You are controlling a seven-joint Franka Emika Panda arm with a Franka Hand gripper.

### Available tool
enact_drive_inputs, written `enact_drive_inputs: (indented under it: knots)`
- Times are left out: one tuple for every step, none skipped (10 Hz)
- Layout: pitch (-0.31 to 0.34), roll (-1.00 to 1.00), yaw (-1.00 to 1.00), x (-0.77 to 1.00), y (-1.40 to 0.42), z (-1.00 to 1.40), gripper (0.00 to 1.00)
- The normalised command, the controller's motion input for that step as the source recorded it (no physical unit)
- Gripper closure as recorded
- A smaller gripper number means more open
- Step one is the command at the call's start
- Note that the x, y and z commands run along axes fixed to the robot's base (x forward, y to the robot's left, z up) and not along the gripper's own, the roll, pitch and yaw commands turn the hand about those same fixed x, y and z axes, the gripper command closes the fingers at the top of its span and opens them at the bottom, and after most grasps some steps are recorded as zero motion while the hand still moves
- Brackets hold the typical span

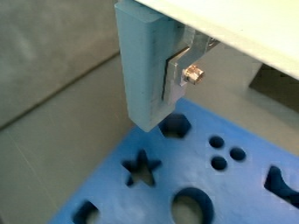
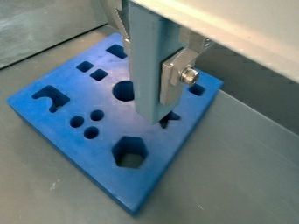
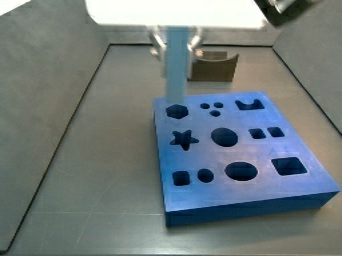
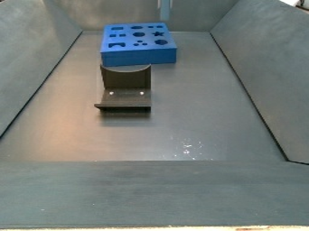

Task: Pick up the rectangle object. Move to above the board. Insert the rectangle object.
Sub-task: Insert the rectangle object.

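Note:
My gripper (image 3: pixel 177 40) is shut on the rectangle object (image 3: pixel 177 70), a slim light blue block that hangs upright from the fingers. In both wrist views the block (image 1: pixel 142 66) (image 2: pixel 152 70) sits between the silver fingers (image 1: pixel 176 77) (image 2: pixel 176 77). The board (image 3: pixel 247 190), a bright blue slab with dark cutouts, lies below. The block's lower end hovers a little above the board's corner area, near the hexagon cutout (image 1: pixel 176 128) and the star cutout (image 1: pixel 142 168). The board (image 4: pixel 139 56) also shows at the far end in a side view.
The dark fixture (image 4: pixel 125 92) stands on the floor a short way from the board; it shows behind the block in a side view (image 3: pixel 214 66). Grey sloping walls (image 4: pixel 36 72) enclose the floor on both sides.

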Motion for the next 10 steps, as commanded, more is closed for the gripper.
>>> enact_drive_inputs:
  knots:
    - [-0.011, 0.01, 0.0, 0.0, 0.0, 0.0, 1.0]
    - [-0.051, -0.02, 0.0, 0.0, 0.0, 0.0, 1.0]
    - [-0.026, 0.0, 0.0, 0.0, 0.0, 0.0, 1.0]
    - [0.0, 0.0, 0.0, 0.06, 0.0, 0.0, 1.0]
    - [-0.154, 0.03, 0.13, 0.48, 0.01, 0.0, 1.0]
    - [-0.363, 0.03, 0.05, 0.97, -0.04, 0.0, 1.0]
    - [-0.42, 0.1, 0.0, 0.97, -0.14, 0.0, 1.0]
    - [-0.449, 0.14, 0.0, 0.96, -0.18, 0.0, 1.0]
    - [-0.489, 0.17, 0.0, 0.93, -0.21, 0.0, 1.0]
    - [-0.503, 0.15, 0.0, 0.91, -0.2, 0.0, 1.0]
